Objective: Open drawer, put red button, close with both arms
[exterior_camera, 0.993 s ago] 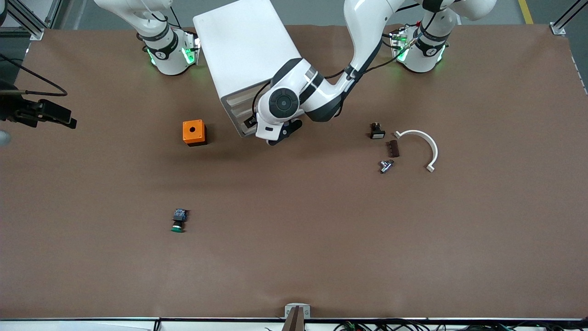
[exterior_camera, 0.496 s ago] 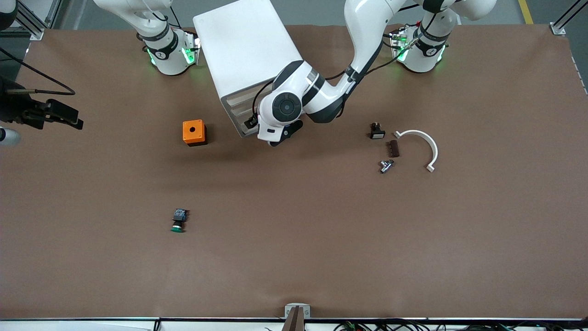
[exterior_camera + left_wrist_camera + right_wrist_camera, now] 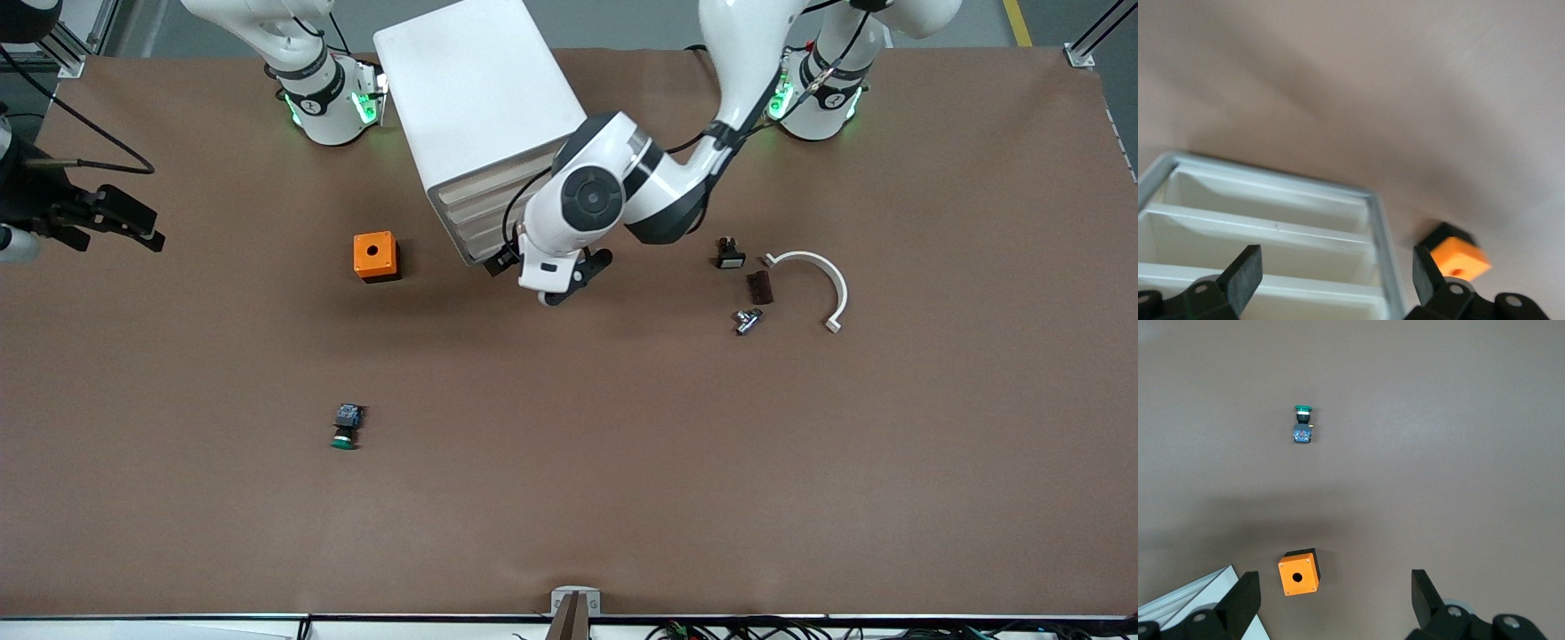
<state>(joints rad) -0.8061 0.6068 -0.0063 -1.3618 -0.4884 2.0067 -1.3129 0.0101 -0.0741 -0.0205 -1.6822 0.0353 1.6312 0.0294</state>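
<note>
Left gripper (image 3: 558,286) backed off drawer cabinet (image 3: 480,124), fingers spread | right gripper (image 3: 120,218) spread | one orange box (image 3: 374,256)

The left arm's wrist (image 3: 582,209) covers part of the cabinet (image 3: 484,116) front and hides its own tool. The right tool (image 3: 116,218) is partly cut off at the front view's edge. The cabinet's top runs off that view. No red cap shows anywhere.

box (image 3: 375,256) beside cabinet (image 3: 476,107), switch (image 3: 346,426) nearer
</note>
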